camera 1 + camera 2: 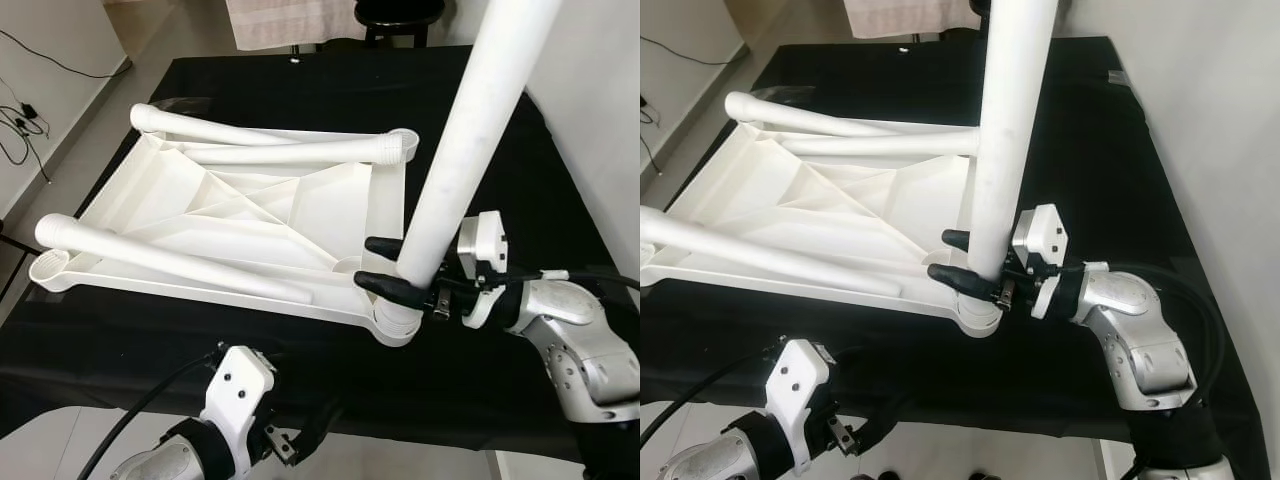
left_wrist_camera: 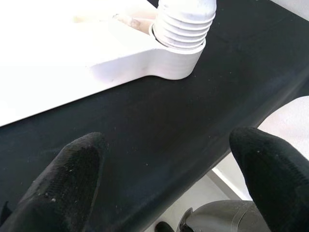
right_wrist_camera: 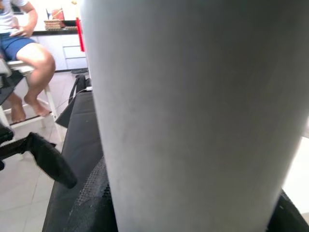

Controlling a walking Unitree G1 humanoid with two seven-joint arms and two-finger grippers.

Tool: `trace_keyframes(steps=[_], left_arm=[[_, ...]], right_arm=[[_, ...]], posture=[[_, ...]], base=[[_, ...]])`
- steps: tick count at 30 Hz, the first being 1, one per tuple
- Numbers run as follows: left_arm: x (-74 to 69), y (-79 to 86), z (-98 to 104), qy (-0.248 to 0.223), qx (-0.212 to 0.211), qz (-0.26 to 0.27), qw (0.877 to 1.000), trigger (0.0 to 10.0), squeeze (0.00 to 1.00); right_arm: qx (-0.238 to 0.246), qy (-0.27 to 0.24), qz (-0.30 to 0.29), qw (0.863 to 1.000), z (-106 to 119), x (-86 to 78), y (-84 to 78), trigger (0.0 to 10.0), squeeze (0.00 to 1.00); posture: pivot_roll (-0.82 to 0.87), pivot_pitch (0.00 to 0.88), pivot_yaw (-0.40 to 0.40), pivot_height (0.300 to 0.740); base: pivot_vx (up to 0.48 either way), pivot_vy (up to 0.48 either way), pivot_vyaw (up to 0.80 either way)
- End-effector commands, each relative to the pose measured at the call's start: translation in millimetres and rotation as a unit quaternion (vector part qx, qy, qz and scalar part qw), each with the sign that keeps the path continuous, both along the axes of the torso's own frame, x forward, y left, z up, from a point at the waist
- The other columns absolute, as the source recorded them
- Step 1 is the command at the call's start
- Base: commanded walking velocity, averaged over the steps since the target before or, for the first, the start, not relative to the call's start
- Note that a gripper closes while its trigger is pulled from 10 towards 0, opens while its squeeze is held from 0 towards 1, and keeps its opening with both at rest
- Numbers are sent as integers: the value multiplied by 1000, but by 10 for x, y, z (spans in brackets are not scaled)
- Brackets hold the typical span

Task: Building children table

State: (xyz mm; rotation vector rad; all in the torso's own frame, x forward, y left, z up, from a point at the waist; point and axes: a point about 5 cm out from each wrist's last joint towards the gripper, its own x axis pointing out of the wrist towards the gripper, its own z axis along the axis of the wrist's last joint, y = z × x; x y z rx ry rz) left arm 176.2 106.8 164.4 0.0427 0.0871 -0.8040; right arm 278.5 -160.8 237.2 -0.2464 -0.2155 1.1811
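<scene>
White plastic tabletop (image 1: 250, 215), underside up on black cloth (image 1: 300, 90). Right gripper (image 1: 385, 268) clamps upright white tubular leg (image 1: 460, 150) in near corner socket (image 1: 395, 325). Left gripper (image 2: 164, 169) open, empty. Step: seating leg; next, twist down.

One tabletop (image 1: 250, 215), four legs: three (image 1: 180, 262) (image 1: 290, 152) (image 1: 185, 125) lying on it, one (image 1: 470, 130) upright at its corner.

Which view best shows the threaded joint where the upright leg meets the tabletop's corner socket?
The left wrist view: the ridged thread sits sharp in the corner socket. In the eye views the right gripper, shut on the upright leg, partly covers that joint. The right wrist view shows plain leg.
</scene>
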Motion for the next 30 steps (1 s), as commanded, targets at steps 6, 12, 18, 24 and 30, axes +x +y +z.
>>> trace_keyframes(steps=[6,12,18,24,30], left_arm=[[-36,12,-40,6,7,-1,1000,10000,0],[-86,-7,-42,11,6,-7,1000,10000,0],[-122,-13,-37,14,4,-8,1000,10000,0],[-169,-15,-24,21,0,-9,1000,10000,0],[-185,-21,-21,24,-3,-11,1000,10000,0]], right_arm=[[-43,54,78,995,-245,-84,139,10000,0],[-93,71,178,977,-247,-79,212,10000,0],[-116,74,212,967,-232,-30,241,10000,0],[-129,81,239,959,-246,0,287,10000,0],[-115,81,188,972,-330,46,343,10000,0]], posture=[[-26,274,27,740],[-16,281,25,740],[-10,295,25,740],[-10,316,29,740],[-13,324,26,740]], base=[[0,0,0],[0,0,0],[0,0,0],[0,0,0],[0,0,0]])
